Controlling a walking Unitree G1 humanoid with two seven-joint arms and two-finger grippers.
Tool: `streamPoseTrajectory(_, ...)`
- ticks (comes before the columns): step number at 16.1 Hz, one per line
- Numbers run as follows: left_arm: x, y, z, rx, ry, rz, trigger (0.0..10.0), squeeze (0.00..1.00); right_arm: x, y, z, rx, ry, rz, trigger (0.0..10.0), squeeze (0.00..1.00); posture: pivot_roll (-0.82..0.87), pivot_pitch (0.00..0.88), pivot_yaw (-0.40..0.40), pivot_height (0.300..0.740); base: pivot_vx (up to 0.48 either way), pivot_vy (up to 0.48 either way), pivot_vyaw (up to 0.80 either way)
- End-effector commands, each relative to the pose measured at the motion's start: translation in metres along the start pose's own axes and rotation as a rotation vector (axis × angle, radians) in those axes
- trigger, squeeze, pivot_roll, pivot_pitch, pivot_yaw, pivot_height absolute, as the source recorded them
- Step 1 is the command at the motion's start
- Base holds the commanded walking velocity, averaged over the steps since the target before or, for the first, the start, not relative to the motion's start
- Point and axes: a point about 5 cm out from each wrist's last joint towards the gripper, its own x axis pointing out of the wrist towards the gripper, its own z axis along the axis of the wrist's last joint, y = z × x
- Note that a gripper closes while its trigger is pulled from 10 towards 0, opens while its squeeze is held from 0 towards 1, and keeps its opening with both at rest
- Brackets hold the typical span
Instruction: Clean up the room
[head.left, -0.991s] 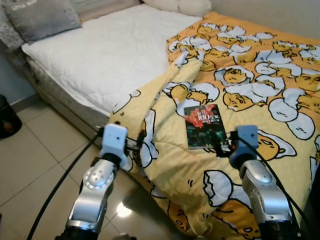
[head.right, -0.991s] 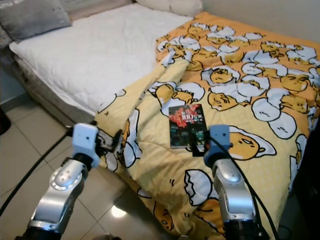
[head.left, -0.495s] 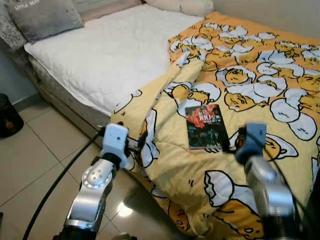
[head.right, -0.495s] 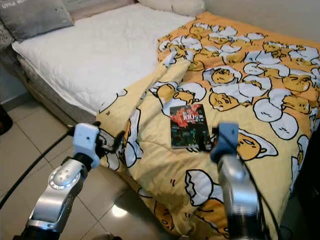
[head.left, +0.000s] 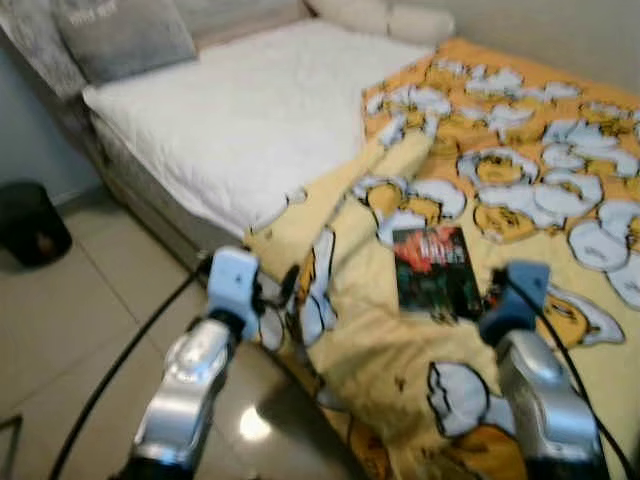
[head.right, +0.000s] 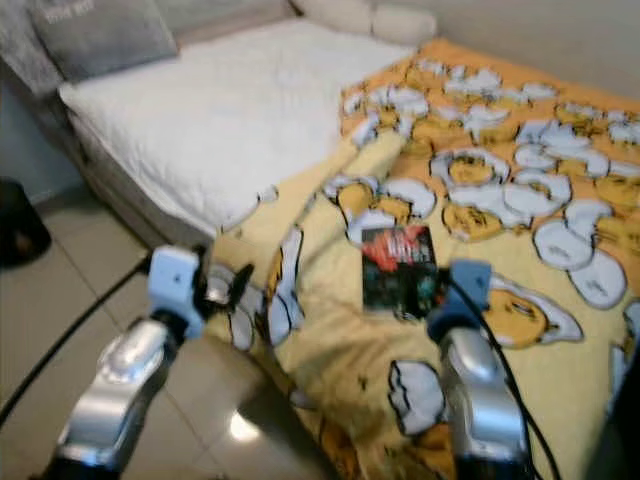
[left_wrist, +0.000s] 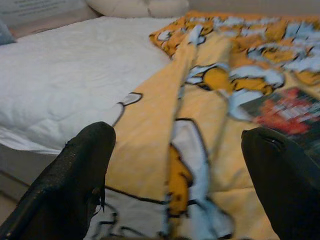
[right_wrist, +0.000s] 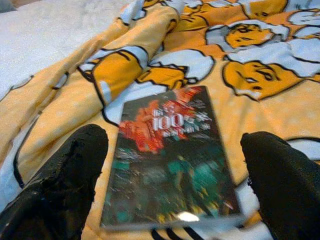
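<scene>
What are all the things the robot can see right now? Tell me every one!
Book: one, dark cover with red and green, lying flat on the blanket.
Blanket: one, yellow with white and orange cartoon figures, covering the right part of the bed and hanging over its edge.
Mattress: one, white and quilted, left part of the bed.
Grey pillow: one, at the head of the bed.
Cream pillows: two, at the far end.
Dark bin: one, on the tiled floor left of the bed.
Left gripper: open, at the blanket's hanging edge.
Right gripper: open, fingers above the book's near right edge.
</scene>
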Motion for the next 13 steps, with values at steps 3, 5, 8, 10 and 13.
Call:
streamPoseTrajectory(3,-0.001,-0.0025,-0.0013,0.034,0.017,-0.001,10.0,0.72,-0.001,-0.0092,-0.0006,-0.035,0.025,-0.044,10.0,0.0,-0.1,0.0,0.035,0.74,0.0,0.0,0.0)
streamPoseTrajectory(5,-0.0012,-0.0029,-0.0025,0.035,0.028,0.0,10.0,0.7,-0.0008,-0.0091,-0.0006,-0.036,0.029,-0.046,10.0,0.0,-0.1,0.0,0.034,0.74,0.0,0.0,0.0)
streamPoseTrajectory(8,-0.0003,-0.0054,-0.0017,0.029,0.021,-0.012,10.0,0.67,-0.0017,-0.0089,-0.002,-0.037,0.035,-0.046,10.0,0.0,-0.1,0.0,0.037,0.74,0.0,0.0,0.0)
streamPoseTrajectory(10,0.0006,-0.0041,0.001,0.018,0.008,-0.011,10.0,0.67,-0.0041,-0.009,-0.0027,0.001,0.043,-0.045,10.0,0.0,-0.1,0.0,0.038,0.74,0.0,0.0,-0.39)
streamPoseTrajectory(13,0.0012,-0.0009,0.0029,0.007,0.001,-0.002,10.0,0.67,-0.0061,-0.0059,-0.003,0.002,0.042,-0.021,10.0,0.0,-0.1,0.0,0.041,0.74,0.278,0.0,-0.78)
